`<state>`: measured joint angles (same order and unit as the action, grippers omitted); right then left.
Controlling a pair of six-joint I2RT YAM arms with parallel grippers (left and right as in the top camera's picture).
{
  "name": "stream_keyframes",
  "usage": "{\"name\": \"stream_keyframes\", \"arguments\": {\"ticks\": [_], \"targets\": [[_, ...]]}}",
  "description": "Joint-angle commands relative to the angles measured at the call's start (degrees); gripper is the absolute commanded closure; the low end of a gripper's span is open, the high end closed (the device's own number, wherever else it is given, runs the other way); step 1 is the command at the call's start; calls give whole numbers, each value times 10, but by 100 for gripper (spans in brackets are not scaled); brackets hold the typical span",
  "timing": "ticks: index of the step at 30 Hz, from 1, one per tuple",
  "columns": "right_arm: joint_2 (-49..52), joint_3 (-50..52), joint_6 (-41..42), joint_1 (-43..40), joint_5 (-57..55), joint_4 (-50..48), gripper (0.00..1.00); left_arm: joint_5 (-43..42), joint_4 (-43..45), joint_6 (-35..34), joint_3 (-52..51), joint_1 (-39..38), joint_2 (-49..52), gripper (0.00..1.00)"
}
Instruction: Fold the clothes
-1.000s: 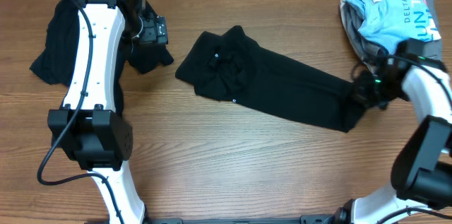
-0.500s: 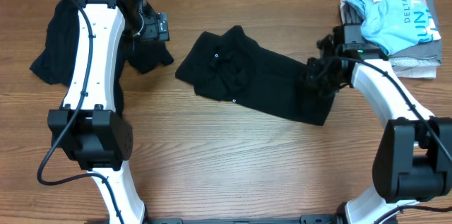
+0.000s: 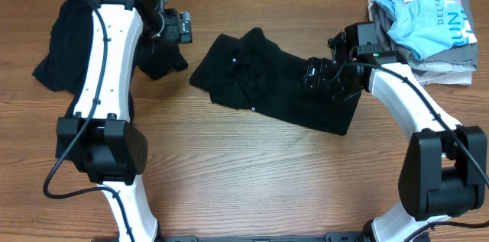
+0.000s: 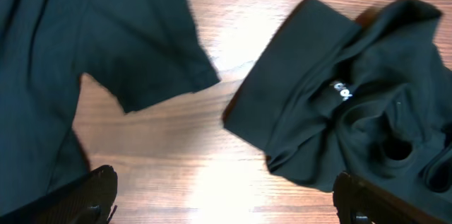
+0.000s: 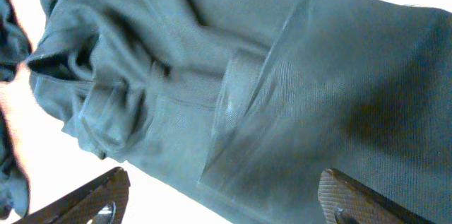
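One of the clothes, a black shirt [image 3: 260, 82], lies across the table's middle, its right end folded back over itself. Above that folded end my right gripper [image 3: 316, 73] hovers open; in the right wrist view [image 5: 226, 203] only black fabric [image 5: 282, 83] lies under the spread fingers, and nothing is gripped. A second black shirt [image 3: 53, 43] lies at the far left, partly under my left arm. My left gripper [image 3: 178, 27] stands open over bare wood between the two shirts. The left wrist view [image 4: 226, 206] has the left shirt [image 4: 106, 47] on one side and the middle shirt [image 4: 353, 111] with a small white logo on the other.
A light-blue shirt with white lettering [image 3: 420, 13] lies on a pile of grey and beige folded shirts [image 3: 451, 70] at the back right corner. Wooden table [image 3: 252, 173] stretches along the front.
My right gripper carried the middle shirt's right end leftward, folding it over, then opened and let it go. My left gripper shifted slightly right.
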<state>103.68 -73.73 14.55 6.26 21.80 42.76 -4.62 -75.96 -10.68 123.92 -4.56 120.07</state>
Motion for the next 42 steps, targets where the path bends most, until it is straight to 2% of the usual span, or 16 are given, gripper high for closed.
{"name": "stream_keyframes", "arguments": {"ticks": [1,5,10,17,26,35,42], "targets": [[-2,-62,-26,0,3,37,8,-14,21,36,2,-16,10,0],[-2,-117,-42,0,-77,113,3,-20,43,64,-2,-21,35,0],[-2,-135,-56,0,-156,166,0,-89,63,150,-2,-18,93,0],[-2,-134,-56,0,-173,187,0,-167,82,265,-2,-18,177,0],[-2,-134,-56,0,-173,187,0,-227,103,305,-2,-18,208,0],[-2,-134,-56,0,-173,186,0,-174,110,306,-2,-19,236,0],[-2,-134,-56,0,-173,180,0,-180,122,306,-4,-24,241,0]]}}
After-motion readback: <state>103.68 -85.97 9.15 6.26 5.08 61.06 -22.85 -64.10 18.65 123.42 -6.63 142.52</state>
